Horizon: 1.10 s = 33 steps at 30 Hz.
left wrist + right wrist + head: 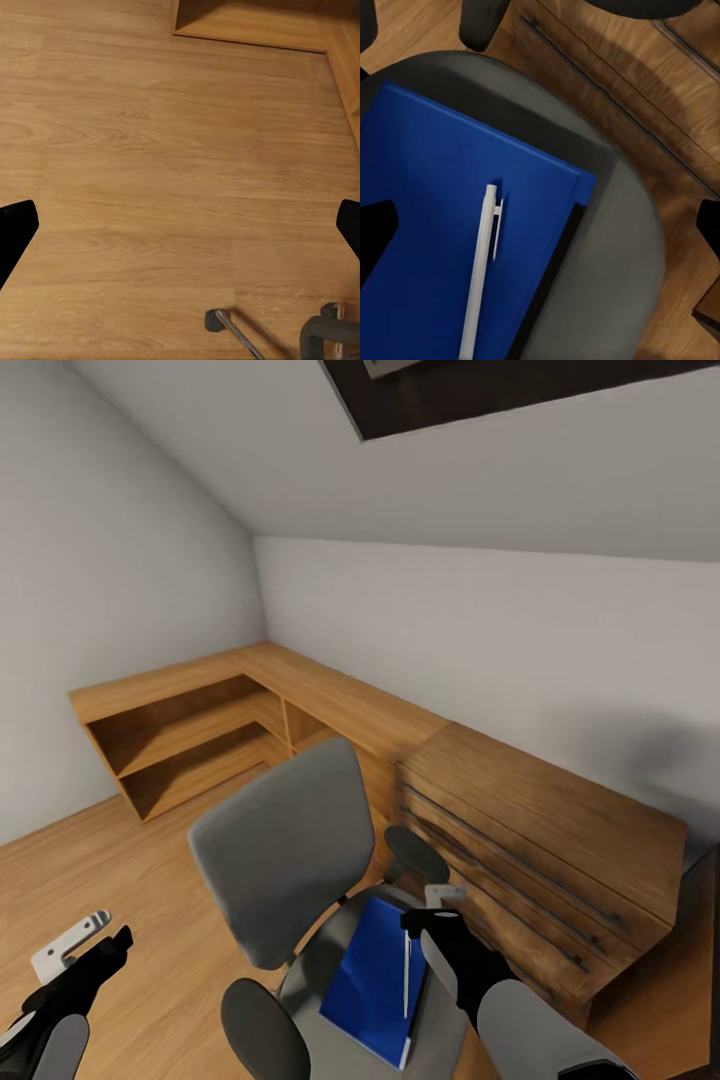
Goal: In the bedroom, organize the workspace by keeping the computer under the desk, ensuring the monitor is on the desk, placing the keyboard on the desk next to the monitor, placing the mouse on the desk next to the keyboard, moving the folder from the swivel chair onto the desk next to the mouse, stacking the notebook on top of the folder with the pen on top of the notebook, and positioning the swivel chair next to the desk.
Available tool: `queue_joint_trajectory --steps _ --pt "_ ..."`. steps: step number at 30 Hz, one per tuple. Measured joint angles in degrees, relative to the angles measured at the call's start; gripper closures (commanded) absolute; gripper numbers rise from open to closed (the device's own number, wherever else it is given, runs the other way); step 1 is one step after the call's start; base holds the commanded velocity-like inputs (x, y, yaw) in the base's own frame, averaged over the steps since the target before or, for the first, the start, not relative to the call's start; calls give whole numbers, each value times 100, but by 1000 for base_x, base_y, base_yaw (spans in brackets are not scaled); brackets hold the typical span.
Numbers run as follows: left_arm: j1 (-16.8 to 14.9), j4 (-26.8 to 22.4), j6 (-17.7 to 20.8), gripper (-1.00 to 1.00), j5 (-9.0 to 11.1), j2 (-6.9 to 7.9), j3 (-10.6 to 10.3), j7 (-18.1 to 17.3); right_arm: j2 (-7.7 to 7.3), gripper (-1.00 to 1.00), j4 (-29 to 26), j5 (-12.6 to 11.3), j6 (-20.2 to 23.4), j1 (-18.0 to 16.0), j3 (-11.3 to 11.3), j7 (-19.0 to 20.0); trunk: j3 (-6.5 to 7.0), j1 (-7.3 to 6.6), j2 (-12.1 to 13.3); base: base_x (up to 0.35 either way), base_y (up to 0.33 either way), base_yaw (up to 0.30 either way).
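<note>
The grey swivel chair [280, 840] stands in front of me with its back towards the low oak shelves. On its seat [619, 255] lies the blue folder [372, 980] [427, 225], and the white pen [407, 972] [480, 262] rests on top of it. My right gripper [432, 920] [544, 240] hovers open just above the folder's far corner and the pen, touching neither. Low at the left, my left gripper [110, 950] [180, 236] hangs open over bare floor. The desk, computer, monitor, keyboard, mouse and notebook are out of view.
An oak dresser [540, 840] with drawers stands close beside the chair on the right. Low oak shelves [190, 740] run along the far corner. The chair's black armrests [415, 852] flank the seat. A chrome base leg with its caster [215, 320] sits on the wood floor [165, 150].
</note>
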Motion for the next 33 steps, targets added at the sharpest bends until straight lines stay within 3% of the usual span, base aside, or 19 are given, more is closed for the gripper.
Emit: queue_joint_trajectory --steps 2,18,33 --pt "1 0 6 -100 -1 -4 -4 0 0 -100 -1 -154 -1 0 9 -5 -40 44 -80 0 0 -45" --pt "-2 0 8 -100 0 -5 -2 0 0 -100 -7 -357 -9 0 3 -1 -348 396 -722 0 0 -12" --pt "-1 0 9 -100 0 -10 -2 0 0 -100 -1 -416 -34 -1 4 -19 -620 725 -1324 0 0 184"
